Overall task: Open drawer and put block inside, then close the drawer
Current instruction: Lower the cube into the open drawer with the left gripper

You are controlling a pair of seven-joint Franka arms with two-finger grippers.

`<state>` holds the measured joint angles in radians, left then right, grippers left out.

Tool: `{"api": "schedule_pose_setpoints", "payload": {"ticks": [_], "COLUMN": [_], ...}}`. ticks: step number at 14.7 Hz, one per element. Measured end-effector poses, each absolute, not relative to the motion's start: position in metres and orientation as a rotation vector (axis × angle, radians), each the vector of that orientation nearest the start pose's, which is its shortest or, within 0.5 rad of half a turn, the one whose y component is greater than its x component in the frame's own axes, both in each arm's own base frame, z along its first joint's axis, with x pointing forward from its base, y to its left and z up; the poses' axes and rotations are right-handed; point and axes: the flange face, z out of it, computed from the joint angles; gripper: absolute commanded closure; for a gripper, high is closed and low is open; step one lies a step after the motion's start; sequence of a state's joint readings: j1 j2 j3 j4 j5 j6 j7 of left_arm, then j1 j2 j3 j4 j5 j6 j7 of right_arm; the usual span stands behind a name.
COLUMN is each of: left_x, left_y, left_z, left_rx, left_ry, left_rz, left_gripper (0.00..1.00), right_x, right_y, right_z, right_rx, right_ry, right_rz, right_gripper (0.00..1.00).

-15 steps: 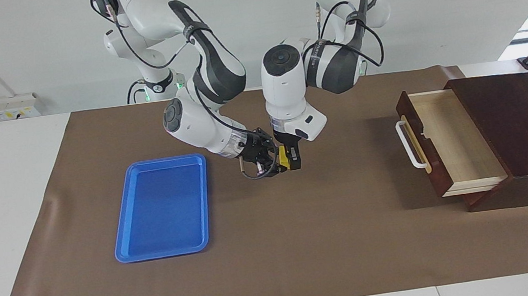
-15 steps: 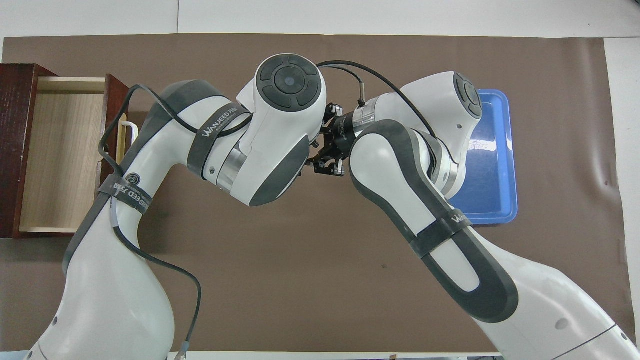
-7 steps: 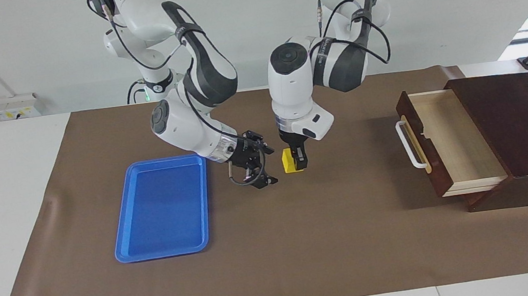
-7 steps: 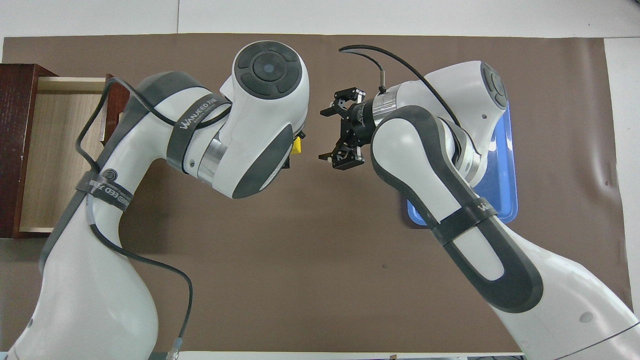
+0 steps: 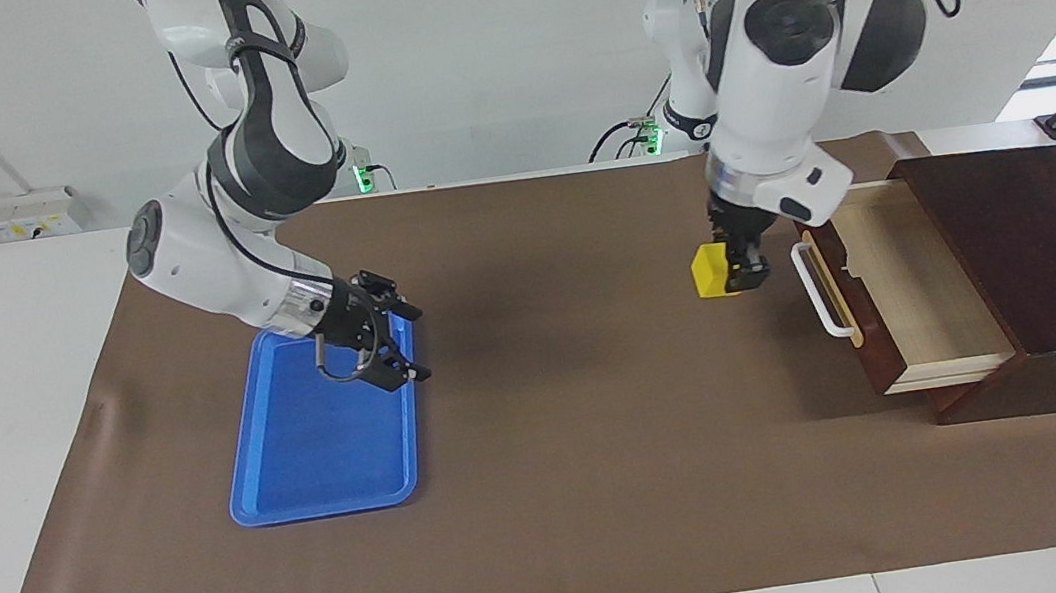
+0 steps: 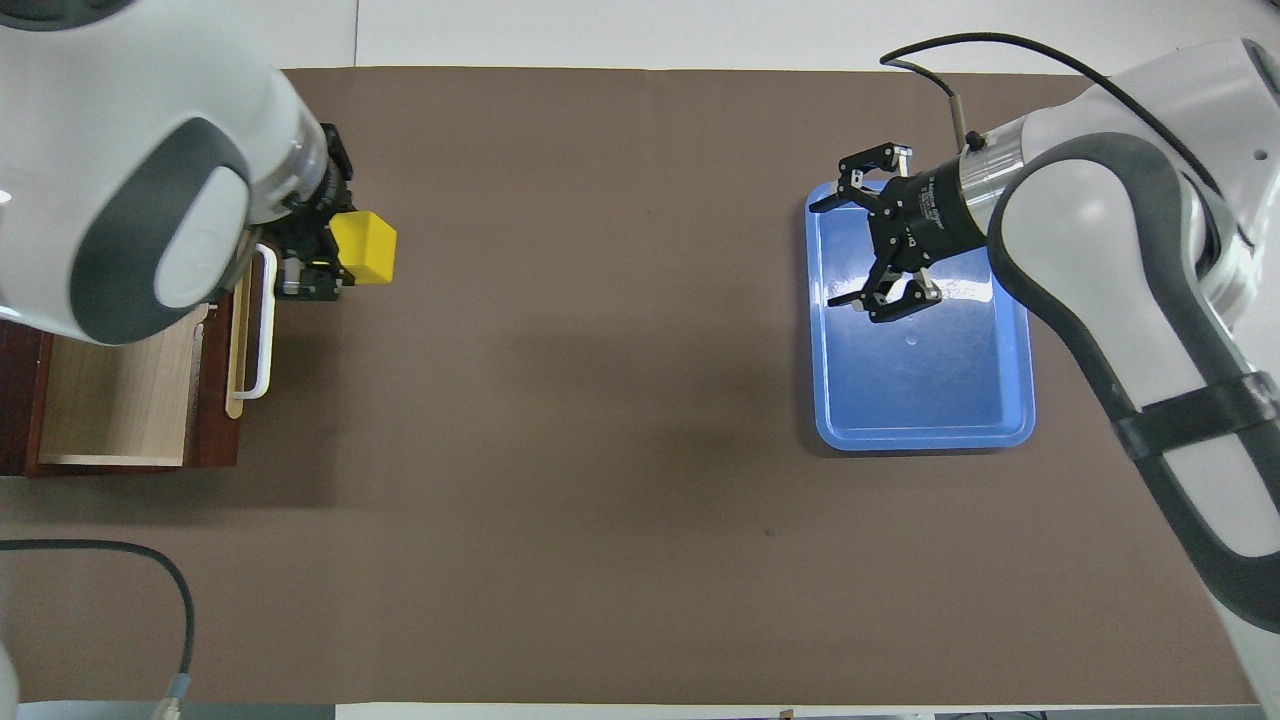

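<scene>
Block (image 5: 710, 271) in carry, drawer (image 5: 909, 280) already pulled open.
Left gripper (image 5: 745, 272) has its fingers clamped on the yellow cube, in the air just over the white handle (image 5: 820, 291). To do it well: clear the front panel, centre over the pale interior, lower before releasing. Right gripper (image 5: 389, 339) moves across over the blue tray (image 5: 317, 463), fingers apart, holding nothing.

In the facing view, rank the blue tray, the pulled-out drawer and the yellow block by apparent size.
1-2. Blue tray and drawer: look alike, so unranked.
3. Yellow block, far smaller, held in the left pincer.
</scene>
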<state>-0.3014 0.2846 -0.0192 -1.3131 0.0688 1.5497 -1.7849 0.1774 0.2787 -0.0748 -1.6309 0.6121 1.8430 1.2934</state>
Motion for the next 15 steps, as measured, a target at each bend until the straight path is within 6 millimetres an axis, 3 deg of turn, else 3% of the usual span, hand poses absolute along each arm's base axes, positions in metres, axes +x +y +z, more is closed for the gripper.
{"api": "schedule_pose_setpoints", "payload": {"ticks": [3,6,8,12,15], "left_x": [0.616,0.621,0.620,0.612,0.609], "left_y": [-0.091,-0.027,-0.003,0.022,0.035], "left_z": [0.599,0.581,0.556,0.501,0.475], "left_rx": [-2.313,-2.371,-2.406,-2.407,-2.398], "left_ry": [-2.036,-1.960,-1.930,-1.931,-1.932], "left_rz": [-0.046,-0.025,-0.036,-0.039,-0.050], "left_gripper": [1.00,1.00,1.00,1.00,1.00], "right_x": [0.618,0.603,0.590,0.559,0.543], "right_y": [0.075,0.036,0.023,0.025,0.020], "right_z": [0.489,0.513,0.539,0.593,0.606], "right_rx": [-2.282,-2.491,-2.676,-2.925,-3.033], "right_ry": [1.541,1.314,1.125,0.777,0.499], "right_rz": [0.503,0.406,0.281,0.117,0.126], "right_gripper": [0.00,0.00,0.00,0.00,0.00]}}
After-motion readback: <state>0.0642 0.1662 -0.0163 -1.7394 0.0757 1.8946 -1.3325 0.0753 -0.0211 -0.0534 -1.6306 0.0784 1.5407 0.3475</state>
